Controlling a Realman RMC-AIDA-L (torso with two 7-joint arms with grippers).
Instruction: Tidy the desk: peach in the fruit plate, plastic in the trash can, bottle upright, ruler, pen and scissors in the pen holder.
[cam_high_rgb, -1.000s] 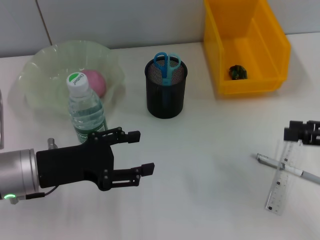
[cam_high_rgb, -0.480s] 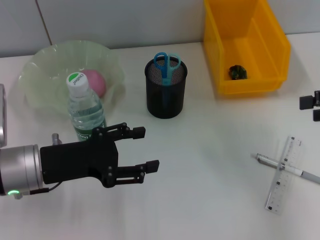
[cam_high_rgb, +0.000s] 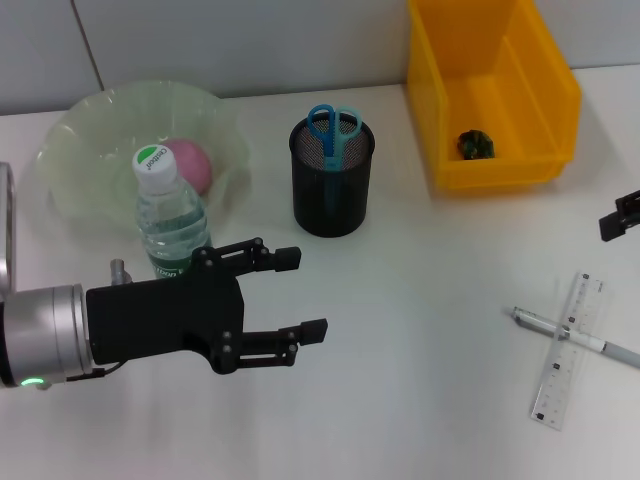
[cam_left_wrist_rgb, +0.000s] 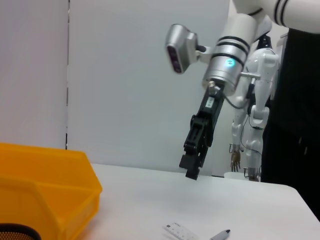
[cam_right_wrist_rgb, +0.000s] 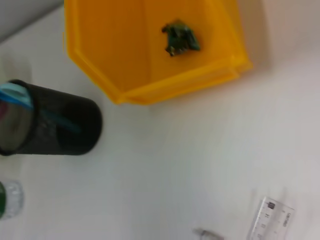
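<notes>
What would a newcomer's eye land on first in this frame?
The big black left claw, open, hovering over the near-left table beside the upright bottle. Next, the bright yellow bin at the far right holding a dark scrap, then the ruler and pen crossed at near right.

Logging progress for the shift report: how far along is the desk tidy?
Done: peach in fruit plate, plastic in trash can, bottle upright, scissors in pen holder. In hand: nothing; left tool open. Left: ruler and pen.
</notes>
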